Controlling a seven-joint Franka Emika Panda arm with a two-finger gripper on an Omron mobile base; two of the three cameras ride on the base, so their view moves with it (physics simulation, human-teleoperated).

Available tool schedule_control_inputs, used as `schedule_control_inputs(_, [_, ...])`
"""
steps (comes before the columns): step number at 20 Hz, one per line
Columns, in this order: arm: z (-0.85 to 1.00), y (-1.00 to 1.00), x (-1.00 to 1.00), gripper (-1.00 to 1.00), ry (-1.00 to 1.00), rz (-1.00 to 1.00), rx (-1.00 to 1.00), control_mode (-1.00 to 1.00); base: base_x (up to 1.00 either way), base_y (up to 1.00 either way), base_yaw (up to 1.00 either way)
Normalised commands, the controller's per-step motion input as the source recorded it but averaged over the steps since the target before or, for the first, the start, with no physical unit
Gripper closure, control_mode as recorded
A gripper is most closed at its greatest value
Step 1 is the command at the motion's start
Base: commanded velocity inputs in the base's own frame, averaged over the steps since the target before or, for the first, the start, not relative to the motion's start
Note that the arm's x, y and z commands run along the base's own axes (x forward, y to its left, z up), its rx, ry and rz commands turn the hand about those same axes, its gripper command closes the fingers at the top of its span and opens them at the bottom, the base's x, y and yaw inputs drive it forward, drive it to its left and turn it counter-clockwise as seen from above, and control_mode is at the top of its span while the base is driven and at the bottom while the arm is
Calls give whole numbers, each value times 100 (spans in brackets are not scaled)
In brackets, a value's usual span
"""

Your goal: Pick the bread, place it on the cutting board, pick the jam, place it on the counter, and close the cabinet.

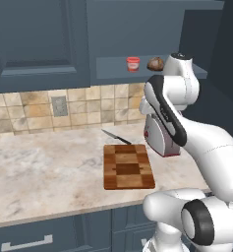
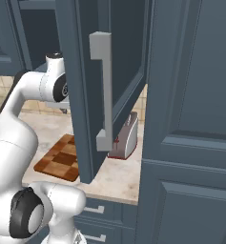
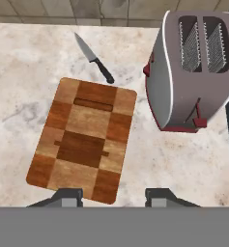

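The bread point(image 1: 156, 63) and the red jam point(image 1: 133, 63) stand side by side on the shelf of the open cabinet point(image 1: 113, 74). Its door point(image 2: 86, 71) swings out over the counter, silver bar handle point(image 2: 104, 90) facing me. The wooden cutting board point(image 1: 128, 166) point(image 3: 84, 140) point(image 2: 59, 159) lies bare on the counter point(image 1: 44, 172) point(image 3: 183, 159). My gripper point(image 3: 115, 198) hangs high above the board's near end, looking straight down. It is open with nothing between its fingers.
A silver and red toaster point(image 1: 160, 135) point(image 3: 193, 67) point(image 2: 126, 136) stands just right of the board. A black-handled knife point(image 1: 115, 137) point(image 3: 94, 60) lies behind the board. Tall dark cabinet fronts point(image 2: 195, 119) close off the right side.
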Motion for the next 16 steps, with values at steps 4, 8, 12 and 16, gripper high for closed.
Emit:
schedule_control_inputs(4, [1,0,0,-100,-3,0,0,-100,0,0,0])
schedule_control_inputs(8, [9,0,0,-100,-10,0,0,-100,0,0,0])
schedule_control_inputs(12, [21,0,-2,-100,-18,0,0,-100,0,0,0])
schedule_control_inputs(16, [26,-2,-10,-100,-21,0,0,-100,0,0,0])
